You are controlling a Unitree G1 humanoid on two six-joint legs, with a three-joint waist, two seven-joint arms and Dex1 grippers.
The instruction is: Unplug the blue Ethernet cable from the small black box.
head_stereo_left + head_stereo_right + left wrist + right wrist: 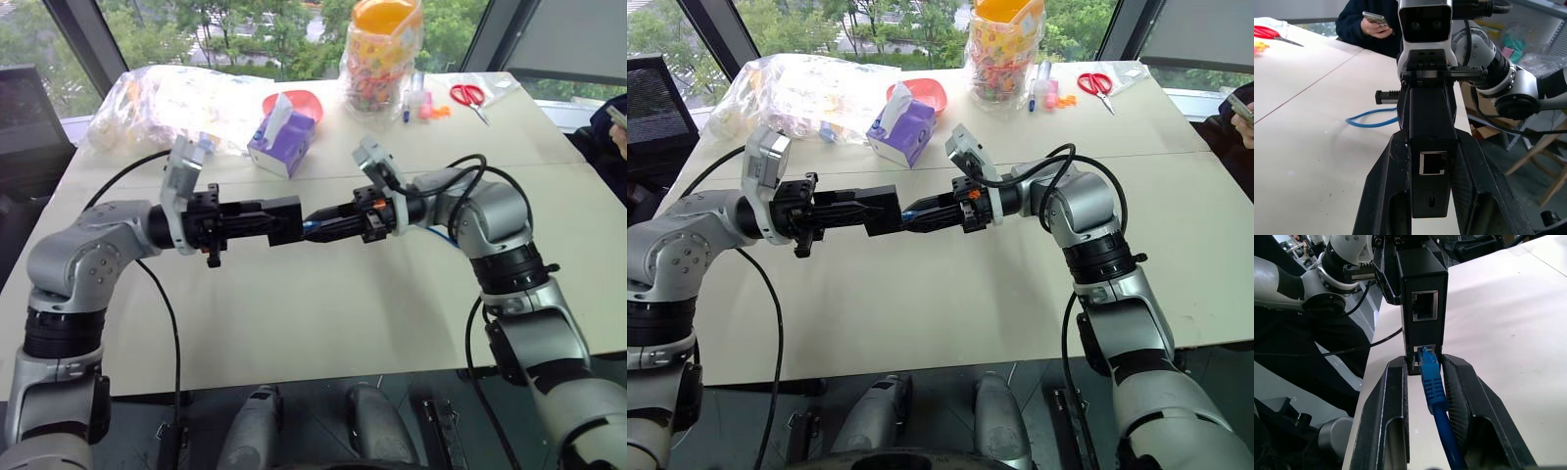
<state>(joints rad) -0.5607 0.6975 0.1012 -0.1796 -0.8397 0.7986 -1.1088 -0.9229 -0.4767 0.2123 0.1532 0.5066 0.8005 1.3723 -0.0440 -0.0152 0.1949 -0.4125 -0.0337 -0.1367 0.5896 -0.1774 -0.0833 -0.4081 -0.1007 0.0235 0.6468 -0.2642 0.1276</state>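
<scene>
Pale desk with centre seam, daylight from windows at 12 o'clock, green trees outside, dark window frame at 11 o'clock.

Purple tissue box, red scissors, candy jar.

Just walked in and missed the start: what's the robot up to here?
It is unplugging a blue cable from a small black box. The left gripper is shut on the box and holds it above the table. The right gripper has its fingers on either side of the cable's plug, which is at the box's port, not yet clearly out. A person sits at the table's right side.
</scene>
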